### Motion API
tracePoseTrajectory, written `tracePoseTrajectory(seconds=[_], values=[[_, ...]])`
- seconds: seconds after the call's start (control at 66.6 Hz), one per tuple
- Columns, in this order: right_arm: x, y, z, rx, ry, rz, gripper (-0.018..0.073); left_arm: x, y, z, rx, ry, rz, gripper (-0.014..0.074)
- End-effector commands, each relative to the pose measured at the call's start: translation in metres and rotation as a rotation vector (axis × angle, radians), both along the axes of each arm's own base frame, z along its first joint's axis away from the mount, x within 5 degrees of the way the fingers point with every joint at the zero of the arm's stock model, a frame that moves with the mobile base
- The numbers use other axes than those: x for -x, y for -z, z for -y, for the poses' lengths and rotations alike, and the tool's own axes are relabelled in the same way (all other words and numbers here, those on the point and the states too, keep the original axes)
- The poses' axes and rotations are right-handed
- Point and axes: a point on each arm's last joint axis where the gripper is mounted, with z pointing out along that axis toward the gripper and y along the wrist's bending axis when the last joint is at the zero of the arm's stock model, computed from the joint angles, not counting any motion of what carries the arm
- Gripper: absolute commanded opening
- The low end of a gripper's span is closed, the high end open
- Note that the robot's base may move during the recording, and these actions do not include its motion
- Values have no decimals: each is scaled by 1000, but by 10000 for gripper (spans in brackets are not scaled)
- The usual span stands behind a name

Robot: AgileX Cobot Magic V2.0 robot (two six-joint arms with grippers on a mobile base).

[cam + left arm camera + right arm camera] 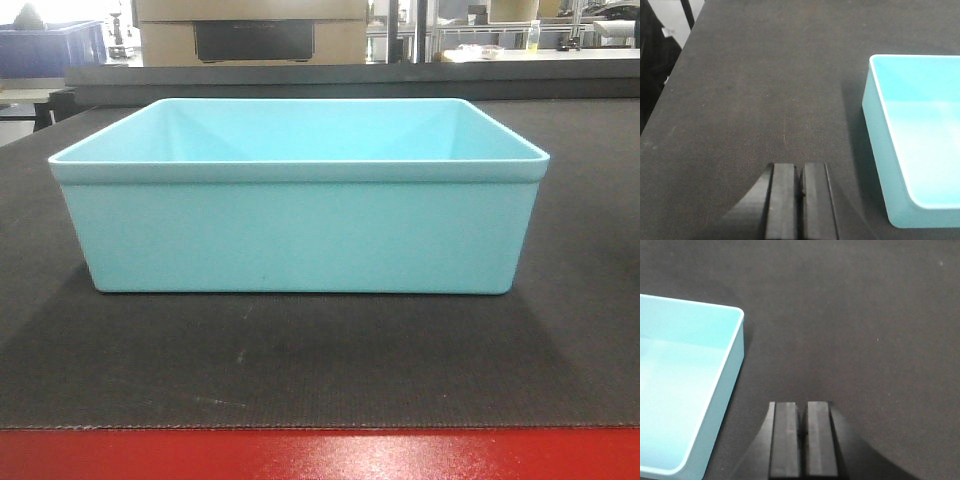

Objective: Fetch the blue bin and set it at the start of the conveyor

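Blue bin (300, 235), on dark belt (300, 370), red front edge (320, 455)

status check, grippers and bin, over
Left gripper shut, empty, beside bin. Right gripper shut, empty, on the other side. Bin upright on belt, behind red edge. Nothing in the way.

1 blue bin (300, 235), 1 belt (300, 370), 2 pincers (800, 200) (804, 440).
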Motion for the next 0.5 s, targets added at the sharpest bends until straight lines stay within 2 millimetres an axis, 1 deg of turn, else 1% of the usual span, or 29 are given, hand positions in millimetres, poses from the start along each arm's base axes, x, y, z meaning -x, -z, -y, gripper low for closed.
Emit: tracePoseTrajectory(seconds=[0.0,0.06,0.105,0.12,0.24,0.255,0.346,0.436,0.481], values=[[20,11,2,10,0,105,-153,18,9,-1,-13,14,110,-111],[32,19,2,9,-3,155,-153,35,14,-2,-8,23,189,-111],[44,23,3,11,-6,203,-153,44,16,-2,-5,29,241,-111],[47,27,3,10,-7,210,-153,46,19,-2,-4,31,251,-111],[75,37,3,16,-17,362,-153,69,22,-3,3,38,365,-111],[78,40,3,16,-17,367,-153,70,23,-3,3,39,370,-111],[93,45,4,14,-22,481,-153,80,22,-4,7,42,435,-111],[102,49,4,12,-24,545,-153,85,21,-4,9,43,462,-111],[103,51,4,12,-25,552,-153,86,20,-4,9,44,472,-111]])
